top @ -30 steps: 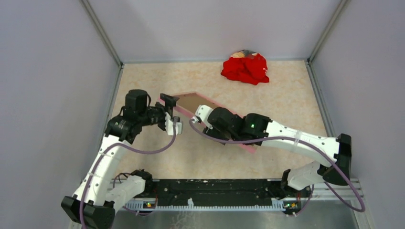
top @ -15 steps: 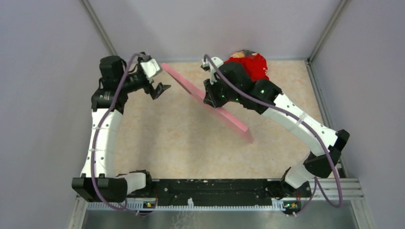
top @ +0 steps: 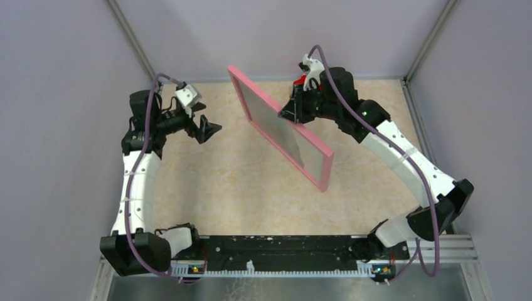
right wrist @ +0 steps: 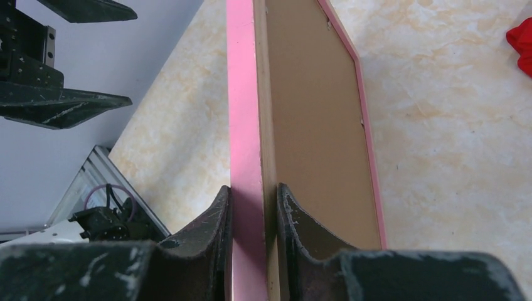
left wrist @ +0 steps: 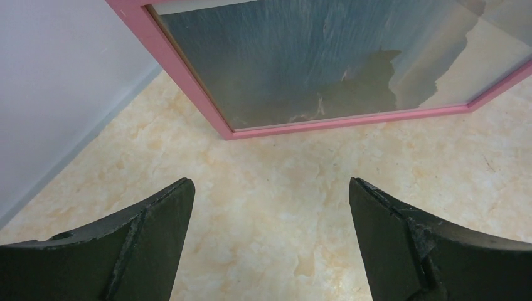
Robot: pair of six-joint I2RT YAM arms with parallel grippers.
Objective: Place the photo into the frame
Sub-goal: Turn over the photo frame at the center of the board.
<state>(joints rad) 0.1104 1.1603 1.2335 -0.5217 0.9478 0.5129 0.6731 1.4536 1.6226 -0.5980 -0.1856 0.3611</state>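
The frame [top: 326, 170] stands on edge in mid-table, its pink front turned toward the left arm. The photo [top: 276, 132] of blue sea and dark cliffs shows inside it, clearest in the left wrist view [left wrist: 301, 56] within the pink rim [left wrist: 188, 81]. My right gripper [top: 287, 113] is shut on the frame's upper edge [right wrist: 241, 94], one finger on each face [right wrist: 254, 191]. The brown backing board [right wrist: 313, 113] fills the back. My left gripper [top: 208, 122] is open and empty [left wrist: 271, 185], left of the frame and apart from it.
The red cloth heap [top: 302, 79] lies at the back, mostly hidden behind my right arm; its edge shows in the right wrist view [right wrist: 522, 37]. Grey walls close in three sides. The black rail [top: 282, 251] runs along the near edge.
My right gripper has lifted the frame from lying back-up on the table and turned it upright, front toward the left. My left gripper let go of its corner and drew back left.
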